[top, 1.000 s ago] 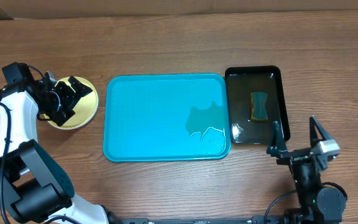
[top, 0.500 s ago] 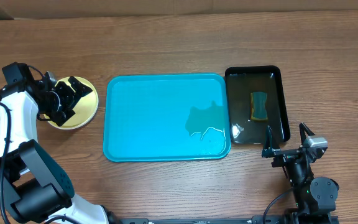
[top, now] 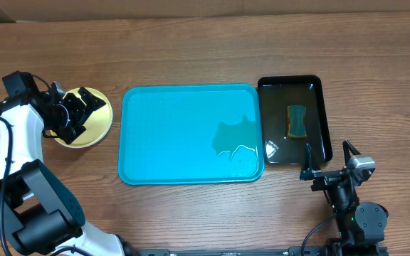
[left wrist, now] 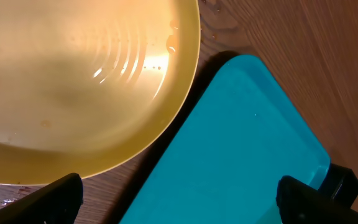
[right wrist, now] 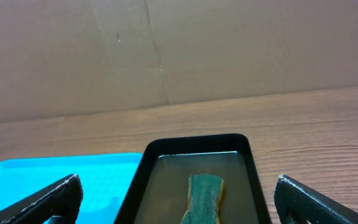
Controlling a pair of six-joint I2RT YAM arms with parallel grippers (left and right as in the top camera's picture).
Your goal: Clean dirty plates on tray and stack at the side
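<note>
The left gripper (top: 73,114) hangs over the yellow plate (top: 100,128) with its two fingers spread wide, and it pinches nothing. In its own wrist camera the gripper (left wrist: 179,202) shows only two dark fingertips (left wrist: 42,199) in the lower corners, far from each other. The right gripper (top: 329,167) is also spread wide and holds nothing. It stands near the front edge of the table (top: 191,50), just in front of the black tray (top: 324,121).

The plate lies on the wood at the left side of the blue tray (top: 169,135), near it but not on it. Seen from close, the plate (left wrist: 73,81) is yellow with some small drops near the rim, and the tray corner (left wrist: 241,137) is just beside it. I cannot tell if other plates are under this one.

The blue tray carries no plate; a wet patch (top: 237,146) shines near its right end. The black tray touches the right side of the blue one, or almost. It holds water and a green and yellow sponge (top: 297,121). The right wrist camera looks at this sponge (right wrist: 204,196), with a cardboard wall (right wrist: 166,50) behind the table.
</note>
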